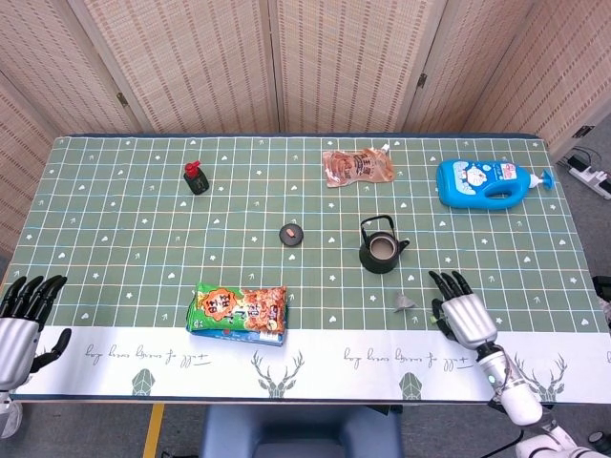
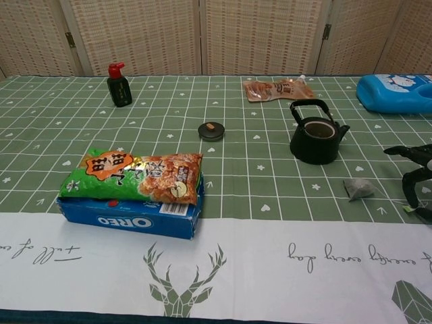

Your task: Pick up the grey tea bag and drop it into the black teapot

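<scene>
The grey tea bag lies on the table just in front of the black teapot, whose lid sits apart. The right hand rests beside the bag, fingers spread and empty; the left hand hovers spread at the left edge.

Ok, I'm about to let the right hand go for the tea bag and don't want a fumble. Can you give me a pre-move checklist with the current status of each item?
1. Right hand holds nothing, fingers apart: ok.
2. Grey tea bag lies free on the table, just left of the right hand, untouched: ok.
3. Black teapot upright with lid off, mouth open: ok.
4. Teapot lid lies apart, left of the teapot: ok.
5. Left hand far off at the table's left edge: ok.
6. Tea bag string or tag position: tag by the right hand's thumb.
</scene>
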